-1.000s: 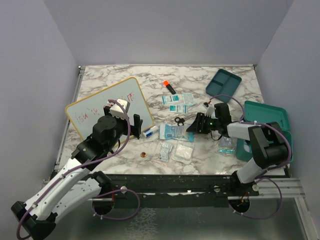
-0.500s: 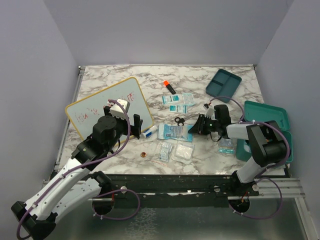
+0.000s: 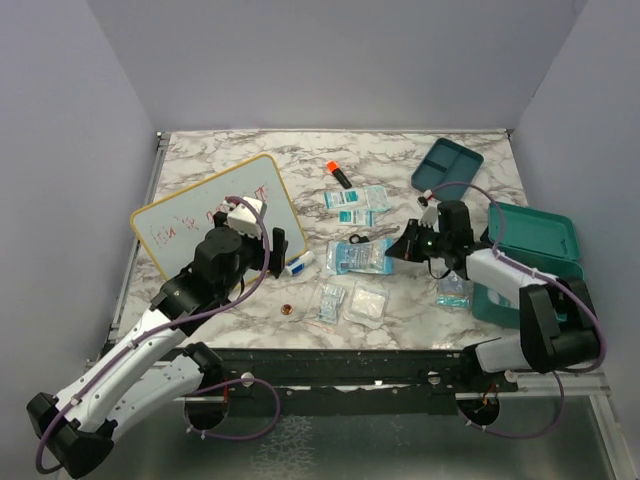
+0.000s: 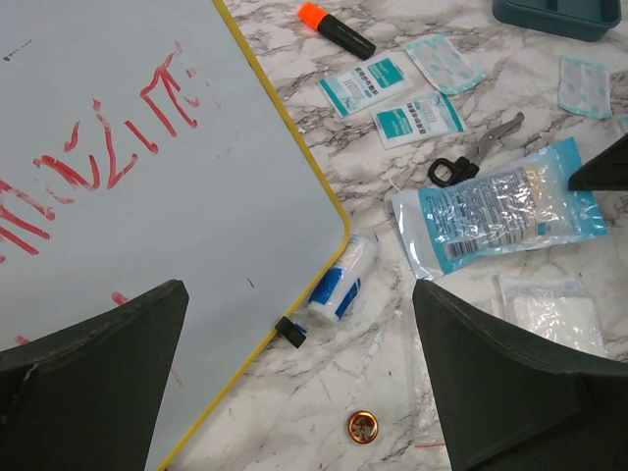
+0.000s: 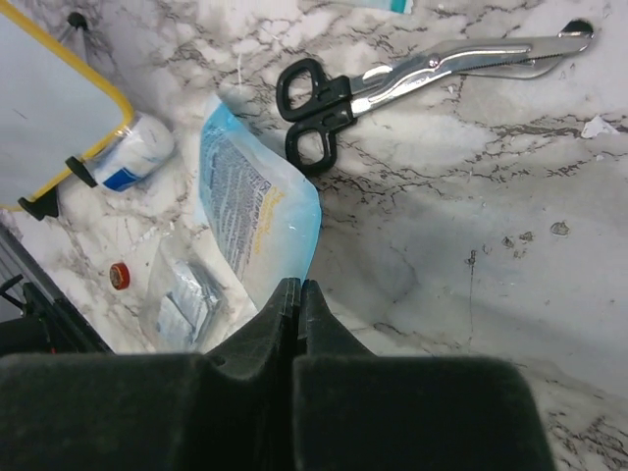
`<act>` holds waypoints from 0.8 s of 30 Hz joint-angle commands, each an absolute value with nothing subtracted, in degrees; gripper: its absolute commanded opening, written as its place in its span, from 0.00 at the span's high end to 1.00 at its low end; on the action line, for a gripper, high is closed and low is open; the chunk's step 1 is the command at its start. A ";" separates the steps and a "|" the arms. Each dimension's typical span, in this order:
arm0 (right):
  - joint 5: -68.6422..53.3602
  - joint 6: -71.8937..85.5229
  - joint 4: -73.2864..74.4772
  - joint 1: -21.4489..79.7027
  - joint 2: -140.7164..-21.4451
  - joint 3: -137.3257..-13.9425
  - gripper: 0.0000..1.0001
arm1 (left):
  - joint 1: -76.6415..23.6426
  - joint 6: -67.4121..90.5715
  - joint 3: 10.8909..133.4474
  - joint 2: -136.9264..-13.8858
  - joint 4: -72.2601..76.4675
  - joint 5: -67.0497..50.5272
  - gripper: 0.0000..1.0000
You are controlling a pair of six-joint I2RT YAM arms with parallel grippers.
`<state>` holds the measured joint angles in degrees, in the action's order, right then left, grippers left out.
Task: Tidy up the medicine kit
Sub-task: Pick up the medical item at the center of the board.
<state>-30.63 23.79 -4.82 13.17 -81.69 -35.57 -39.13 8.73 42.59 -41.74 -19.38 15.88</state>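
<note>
Right gripper [image 5: 294, 290] pinched shut on blue pouch [image 5: 250, 208] edge; thin hold, we expect slip when lifting. Left gripper [image 4: 299, 294] wide, empty.

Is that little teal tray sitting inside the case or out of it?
Out. The tray lies on the table at the back, apart from the case.

A fixed camera high behind both arm bases looks down and forward over the whole marble table [image 3: 200, 160]. The left wrist camera looks down from fairly near, the right from very close; both take in the blue packet [image 4: 500, 211] and scissors [image 5: 412, 74].
</note>
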 commanded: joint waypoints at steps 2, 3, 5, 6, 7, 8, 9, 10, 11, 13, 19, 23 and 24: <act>-26.08 21.86 7.14 13.40 -74.22 -39.63 0.99 | -39.32 9.09 43.46 -43.46 -19.10 14.69 0.01; -25.58 21.76 8.74 13.35 -72.91 -40.42 0.99 | -39.32 9.26 43.69 -43.74 -19.15 14.56 0.01; -24.50 21.48 11.72 13.36 -70.73 -42.34 0.99 | -39.29 9.83 44.09 -43.98 -19.08 14.05 0.01; -24.23 21.45 13.42 13.32 -69.61 -43.09 0.99 | -39.30 10.11 44.18 -44.05 -19.02 13.72 0.01; -24.05 21.45 14.66 13.35 -68.84 -43.88 0.99 | -39.35 10.29 44.25 -44.10 -18.99 13.45 0.01; -24.03 21.52 15.82 13.36 -68.06 -44.65 0.99 | -39.30 10.41 44.29 -44.20 -18.93 13.18 0.01; -24.04 21.71 17.03 13.32 -67.53 -45.45 0.99 | -39.34 10.54 44.36 -44.36 -18.94 13.00 0.01; -24.01 22.13 18.04 13.36 -67.02 -46.19 0.99 | -39.35 10.59 44.38 -44.45 -18.90 12.81 0.01; -23.97 22.54 18.96 13.36 -66.46 -46.79 0.99 | -39.33 10.59 44.38 -44.49 -18.89 12.69 0.01; -23.93 23.58 20.42 13.40 -65.38 -47.91 0.99 | -39.30 10.50 44.23 -44.51 -18.87 12.66 0.01; -21.39 27.32 22.44 13.41 -62.49 -50.52 0.99 | -39.30 9.66 43.63 -43.95 -18.87 12.92 0.01; -17.28 30.00 24.79 13.36 -60.89 -52.80 0.99 | -39.34 8.85 43.01 -43.37 -18.90 13.09 0.01; -16.22 30.64 25.36 13.32 -60.32 -53.39 0.99 | -39.35 8.68 42.92 -43.25 -18.90 13.10 0.01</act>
<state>-21.96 26.92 21.21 13.17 -62.81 -50.06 -39.13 9.80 42.63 -44.31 -19.38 14.13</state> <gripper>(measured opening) 0.015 0.988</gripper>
